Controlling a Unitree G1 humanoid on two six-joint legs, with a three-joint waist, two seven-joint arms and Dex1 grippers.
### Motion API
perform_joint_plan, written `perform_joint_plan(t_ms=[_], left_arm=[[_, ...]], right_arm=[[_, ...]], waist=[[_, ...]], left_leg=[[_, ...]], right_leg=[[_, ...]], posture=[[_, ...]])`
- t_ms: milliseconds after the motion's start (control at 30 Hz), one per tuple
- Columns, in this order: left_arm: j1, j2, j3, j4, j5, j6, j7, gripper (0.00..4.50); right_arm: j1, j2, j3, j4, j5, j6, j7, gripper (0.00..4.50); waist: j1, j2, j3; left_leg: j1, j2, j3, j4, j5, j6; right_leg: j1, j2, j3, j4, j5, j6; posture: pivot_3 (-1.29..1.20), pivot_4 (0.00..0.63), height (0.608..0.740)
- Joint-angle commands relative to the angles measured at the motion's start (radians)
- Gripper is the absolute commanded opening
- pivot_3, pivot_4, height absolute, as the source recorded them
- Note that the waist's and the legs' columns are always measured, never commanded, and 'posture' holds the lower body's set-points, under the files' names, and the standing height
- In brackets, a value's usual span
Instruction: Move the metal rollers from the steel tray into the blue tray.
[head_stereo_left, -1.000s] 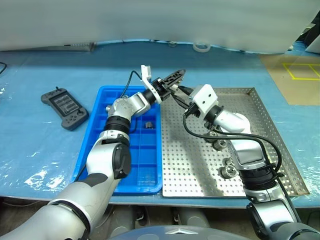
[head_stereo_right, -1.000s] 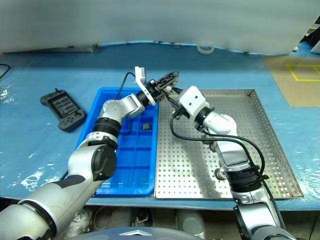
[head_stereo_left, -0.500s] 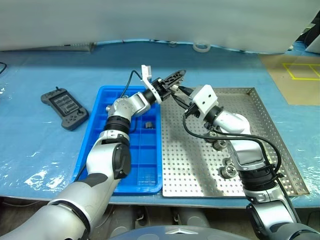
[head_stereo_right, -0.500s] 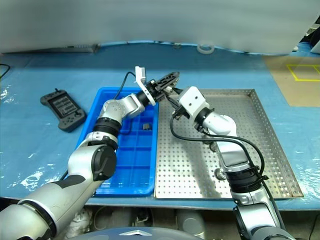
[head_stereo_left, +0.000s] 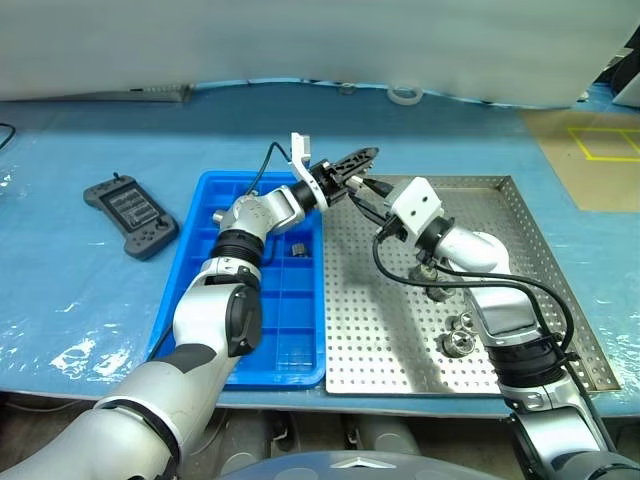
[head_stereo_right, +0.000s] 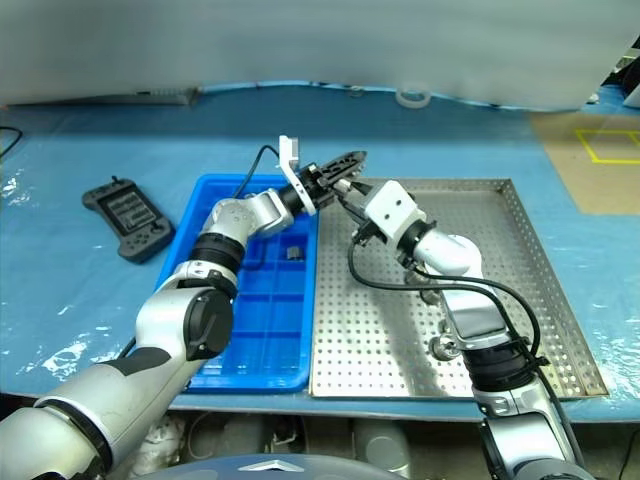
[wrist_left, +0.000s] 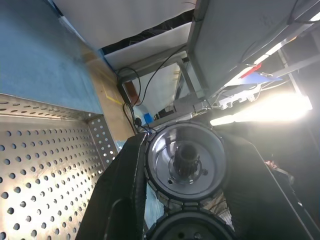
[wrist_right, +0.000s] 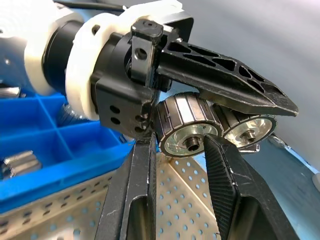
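A long table covered with a blue sheet (head_stereo_left: 90, 290) is seen in a workshop, with a pale wall behind it and a tan patch of the table top with yellow tape lines off to one side. On the sheet lie the blue tray (head_stereo_left: 200, 250) and, touching it on its right, the steel tray (head_stereo_left: 520, 230) with its many small holes. A grey hand controller (head_stereo_left: 130, 215) rests well apart on the left, and a roll of tape (head_stereo_left: 404, 94) sits near the wall. The left gripper (head_stereo_left: 362, 158) is held up in the air above the line where the two trays meet, and two metal rollers (wrist_right: 189, 125) are squeezed side by side between its black fingers (wrist_right: 225, 85). The right gripper (head_stereo_left: 367, 193) is brought just beside them, its own fingers (wrist_right: 227, 180) closed on the nearer roller (it looks like a handover or a helping hold, so that one roller can be taken at a time). A few more rollers (head_stereo_left: 458, 338) are left on the steel tray near the right arm. One dark roller (head_stereo_left: 297, 247) is already lying in a square of the blue tray, and another small one (head_stereo_left: 217, 214) can be made out near the far left corner. Most squares of the blue tray are not yet filled, so the job seems to be at its start.
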Motion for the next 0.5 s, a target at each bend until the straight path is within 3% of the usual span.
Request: perform_joint_plan(t_ms=[33,300,500], left_arm=[[-0.014,0.108,0.054,-0.021,-0.008,-0.059,-0.004,1.71],[-0.026,0.124,0.057,0.003,-0.007,-0.082,-0.008,1.71],[-0.018,0.128,0.04,-0.023,0.004,-0.064,-0.02,1.71]], right_arm=[[0.076,-0.073,-0.116,-0.044,0.016,-0.002,0.006,1.02],[0.185,-0.13,-0.17,-0.08,0.033,-0.008,0.021,1.02],[0.169,-0.113,-0.178,-0.076,0.022,-0.001,-0.006,1.02]], waist=[[0.002,0.0,0.0],[0.01,0.0,0.0],[0.02,0.0,0.0]], left_leg=[[0.0,0.0,0.0,0.0,0.0,0.0],[0.002,0.0,0.0,-0.002,0.001,-0.002],[0.001,0.0,0.0,-0.002,0.001,0.0]], right_leg=[[0.0,0.0,0.0,0.0,0.0,0.0],[0.001,0.0,0.0,0.0,0.0,0.0],[0.0,-0.001,-0.001,-0.001,0.0,-0.001]], posture=[[-0.32,0.15,0.74],[-0.31,0.15,0.74],[-0.32,0.15,0.74]])
